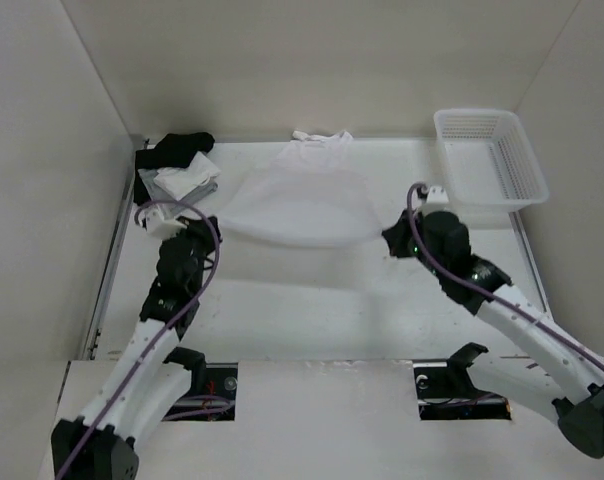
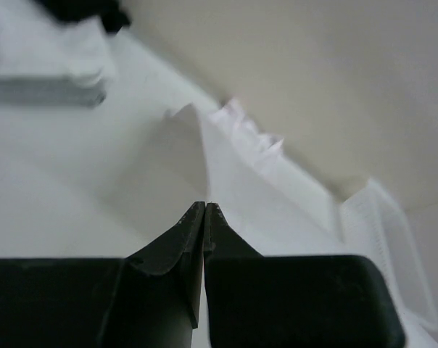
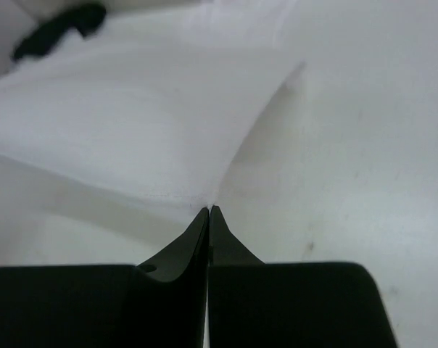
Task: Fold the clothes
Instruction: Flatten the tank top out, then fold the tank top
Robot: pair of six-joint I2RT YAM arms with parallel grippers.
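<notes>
The clothes, a thin white sleeveless top (image 1: 297, 200), hang stretched between my two grippers, with the strap end (image 1: 322, 137) lying against the back wall. My left gripper (image 1: 214, 222) is shut on the top's near left corner. In the left wrist view the fabric (image 2: 255, 188) runs away from the closed left gripper (image 2: 204, 205). My right gripper (image 1: 387, 235) is shut on the near right corner. In the right wrist view the cloth (image 3: 132, 138) fans out from the pinched right gripper (image 3: 209, 209). The near hem sags above the table and casts a shadow.
A pile of black, white and grey garments (image 1: 177, 170) lies at the back left corner, just beyond the left gripper. A white plastic basket (image 1: 492, 160) stands at the back right. Walls close in the table at the back and both sides.
</notes>
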